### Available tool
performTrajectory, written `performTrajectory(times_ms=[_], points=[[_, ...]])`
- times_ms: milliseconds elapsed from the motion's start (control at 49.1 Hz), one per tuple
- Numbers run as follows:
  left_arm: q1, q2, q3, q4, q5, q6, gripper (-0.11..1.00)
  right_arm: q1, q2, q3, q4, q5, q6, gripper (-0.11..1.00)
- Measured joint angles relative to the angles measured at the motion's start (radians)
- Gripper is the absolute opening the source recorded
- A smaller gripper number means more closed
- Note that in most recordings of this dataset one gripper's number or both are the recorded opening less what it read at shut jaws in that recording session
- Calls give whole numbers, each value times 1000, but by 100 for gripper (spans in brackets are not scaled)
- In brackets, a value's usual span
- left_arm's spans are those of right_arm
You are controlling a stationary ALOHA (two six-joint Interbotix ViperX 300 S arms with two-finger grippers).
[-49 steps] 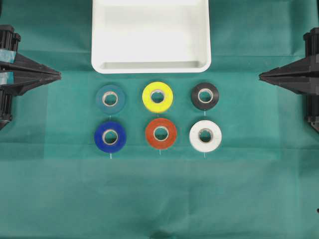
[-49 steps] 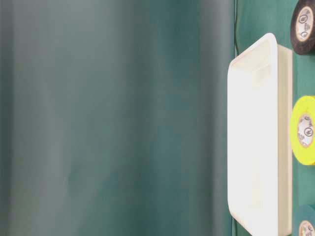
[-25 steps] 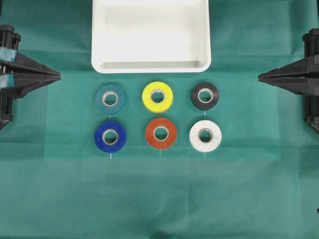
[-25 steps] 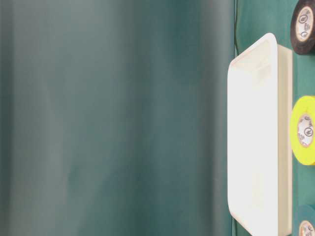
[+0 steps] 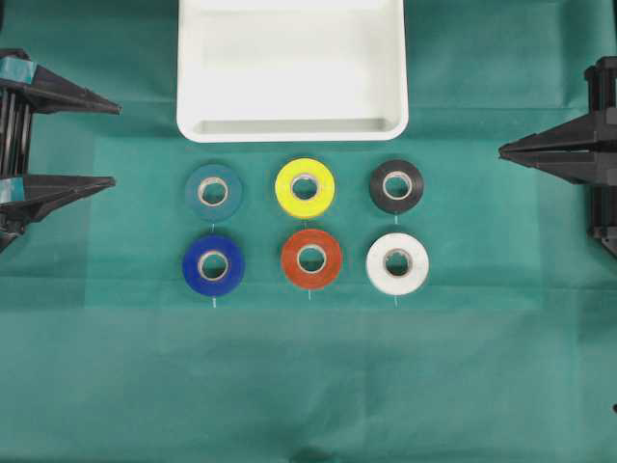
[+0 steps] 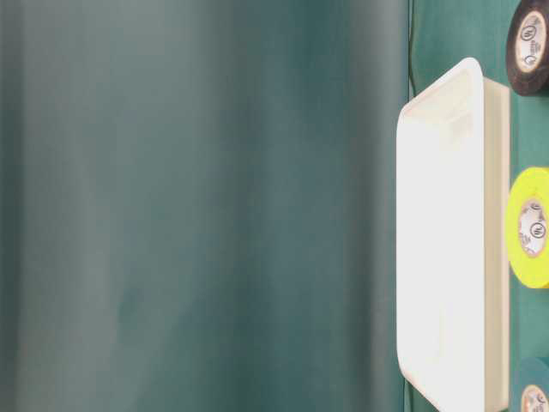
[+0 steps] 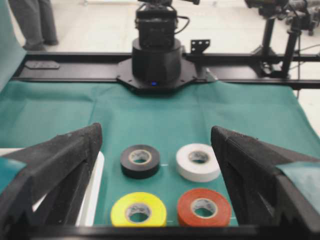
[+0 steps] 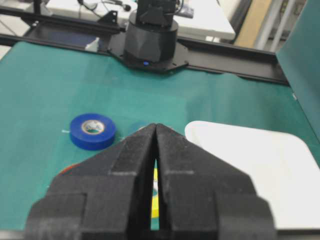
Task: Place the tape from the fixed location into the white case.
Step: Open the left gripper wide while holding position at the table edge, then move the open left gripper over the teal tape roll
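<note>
I'm opening my left gripper [image 5: 114, 143]: its jaws, pinched together a second ago, are now standing wide apart at the left edge, which I judge readies the pick. The tape [image 5: 213, 192] is lying untouched, just below the white case [image 5: 292, 131]. My right gripper [image 5: 503, 149] is staying closed, empty, unmoved.

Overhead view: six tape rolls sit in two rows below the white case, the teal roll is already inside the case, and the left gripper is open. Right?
Not quite. The overhead view shows the teal roll lying on the green cloth, top left of the grid, outside the white case. The rest holds: six rolls in two rows below the case, and the left gripper is open.
</note>
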Motion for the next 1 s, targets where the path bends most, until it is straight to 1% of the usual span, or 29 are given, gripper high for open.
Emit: performTrajectory(times_ms=[204, 265, 469, 734, 876, 999], points=[[74, 0, 0, 0, 2, -2, 95, 0, 0, 0, 0, 6, 0, 0], [84, 0, 0, 0, 6, -2, 95, 0, 0, 0, 2, 6, -2, 0], [84, 2, 0, 0, 9, -6, 95, 0, 0, 0, 0, 6, 0, 0], [55, 15, -15, 0, 9, -5, 95, 0, 0, 0, 0, 15, 0, 0], [55, 81, -44, 0, 0, -3, 95, 0, 2, 0, 0, 17, 0, 0], [55, 169, -86, 0, -8, -2, 95, 0, 3, 0, 0, 17, 0, 0]])
